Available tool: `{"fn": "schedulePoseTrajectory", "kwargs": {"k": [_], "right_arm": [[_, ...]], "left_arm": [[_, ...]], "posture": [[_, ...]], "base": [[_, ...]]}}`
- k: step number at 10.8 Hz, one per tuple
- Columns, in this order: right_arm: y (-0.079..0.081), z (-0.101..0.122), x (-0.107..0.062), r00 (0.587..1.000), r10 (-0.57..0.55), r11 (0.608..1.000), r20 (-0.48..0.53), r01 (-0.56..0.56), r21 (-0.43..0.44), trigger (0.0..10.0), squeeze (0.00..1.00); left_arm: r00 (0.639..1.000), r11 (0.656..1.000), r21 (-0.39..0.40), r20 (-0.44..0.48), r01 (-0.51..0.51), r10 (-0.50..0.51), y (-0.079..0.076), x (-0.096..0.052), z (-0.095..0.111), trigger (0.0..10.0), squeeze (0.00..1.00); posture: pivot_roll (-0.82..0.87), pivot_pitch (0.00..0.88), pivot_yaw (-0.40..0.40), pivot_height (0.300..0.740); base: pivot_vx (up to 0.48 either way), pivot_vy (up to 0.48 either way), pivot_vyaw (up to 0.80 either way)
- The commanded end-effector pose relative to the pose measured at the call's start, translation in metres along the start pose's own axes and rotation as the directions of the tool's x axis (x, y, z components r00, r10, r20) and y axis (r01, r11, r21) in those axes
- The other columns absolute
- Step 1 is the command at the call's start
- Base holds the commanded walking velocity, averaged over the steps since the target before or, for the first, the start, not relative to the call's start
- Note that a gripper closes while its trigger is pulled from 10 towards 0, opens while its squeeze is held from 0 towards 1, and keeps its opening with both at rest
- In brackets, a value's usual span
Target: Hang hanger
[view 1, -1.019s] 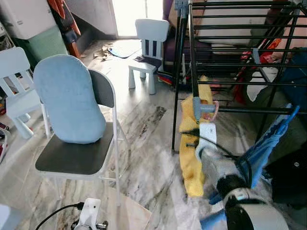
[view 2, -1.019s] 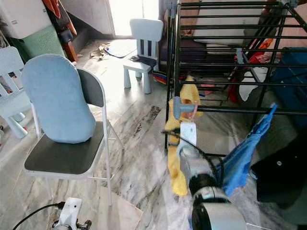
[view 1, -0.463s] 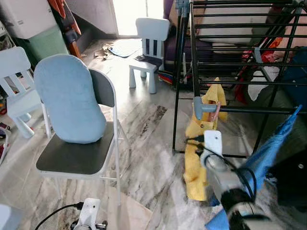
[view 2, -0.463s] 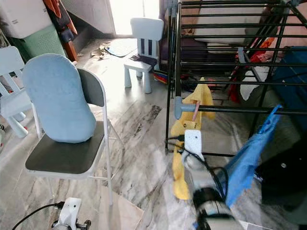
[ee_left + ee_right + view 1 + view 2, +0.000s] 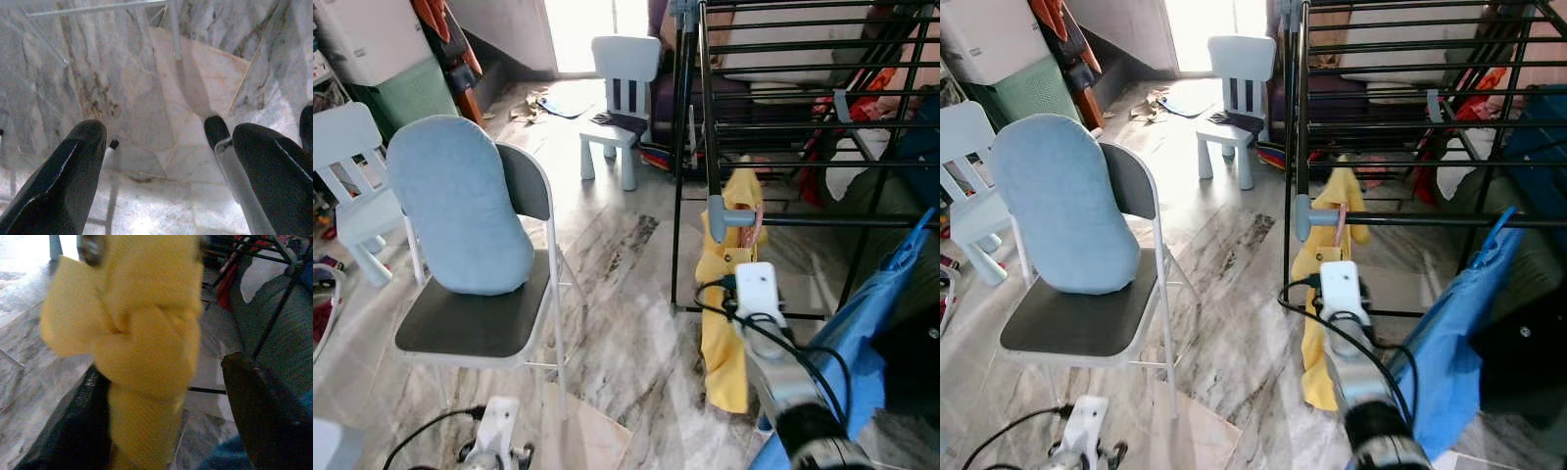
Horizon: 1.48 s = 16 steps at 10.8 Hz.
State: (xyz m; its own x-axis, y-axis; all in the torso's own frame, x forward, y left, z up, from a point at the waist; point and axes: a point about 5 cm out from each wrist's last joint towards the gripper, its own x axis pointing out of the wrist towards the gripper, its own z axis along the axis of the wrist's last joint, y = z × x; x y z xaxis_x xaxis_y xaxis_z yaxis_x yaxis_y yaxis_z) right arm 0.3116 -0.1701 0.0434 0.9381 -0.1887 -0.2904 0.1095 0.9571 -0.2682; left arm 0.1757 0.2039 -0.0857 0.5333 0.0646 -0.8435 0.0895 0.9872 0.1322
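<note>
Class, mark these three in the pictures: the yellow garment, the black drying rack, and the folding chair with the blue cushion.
yellow garment [image 5: 722, 343], left eye view, on the hanging cloth's middle.
black drying rack [image 5: 822, 222], left eye view, on its lower horizontal rail.
folding chair [image 5: 1072, 329], right eye view, on the bare dark seat.

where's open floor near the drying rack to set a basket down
Bare marble floor lies between the folding chair and the drying rack. It is crowded at the rack's corner, where the yellow garment, the right gripper and a blue garment hang close, and under the rack.
</note>
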Motion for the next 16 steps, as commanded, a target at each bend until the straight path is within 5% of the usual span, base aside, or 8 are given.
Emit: {"fn": "schedulePoseTrajectory", "kwargs": {"k": [1,8,9,11,16], "right_arm": [[-0.002,0.004,-0.002,0.999,-0.02,1.0,0.032,0.02,0.009,10.0,1.0],[0.001,0.014,-0.003,0.995,0.044,0.999,0.091,-0.043,-0.016,10.0,1.0],[0.006,0.015,-0.005,0.99,0.087,0.996,0.107,-0.085,-0.026,10.0,0.53],[0.009,0.015,-0.007,0.988,0.112,0.994,0.109,-0.109,-0.029,10.0,0.0],[0.011,0.014,-0.007,0.985,0.133,0.991,0.106,-0.13,-0.036,10.0,0.0]], "left_arm": [[1.0,1.0,-0.012,0.009,-0.001,0.001,0.003,0.0,0.002,10.0,0.0],[1.0,1.0,-0.005,0.009,0.005,-0.005,0.001,0.0,0.002,10.0,0.0],[1.0,1.0,-0.006,0.008,0.006,-0.006,0.001,0.0,0.002,10.0,0.0],[1.0,1.0,-0.003,0.007,0.008,-0.008,-0.001,0.0,0.001,10.0,0.0],[1.0,1.0,0.002,0.006,0.008,-0.008,-0.002,0.0,0.001,10.0,0.0]], "posture": [[-0.21,0.0,0.117,0.74],[-0.22,0.0,0.1,0.74],[-0.22,0.0,0.098,0.74],[-0.22,0.0,0.098,0.74],[-0.22,0.0,0.099,0.74]], "base": [[0.0,0.0,0.0],[-0.04,0.0,0.0],[-0.281,0.0,0.0],[-0.294,0.0,0.0],[-0.302,0.0,0.0]]}}
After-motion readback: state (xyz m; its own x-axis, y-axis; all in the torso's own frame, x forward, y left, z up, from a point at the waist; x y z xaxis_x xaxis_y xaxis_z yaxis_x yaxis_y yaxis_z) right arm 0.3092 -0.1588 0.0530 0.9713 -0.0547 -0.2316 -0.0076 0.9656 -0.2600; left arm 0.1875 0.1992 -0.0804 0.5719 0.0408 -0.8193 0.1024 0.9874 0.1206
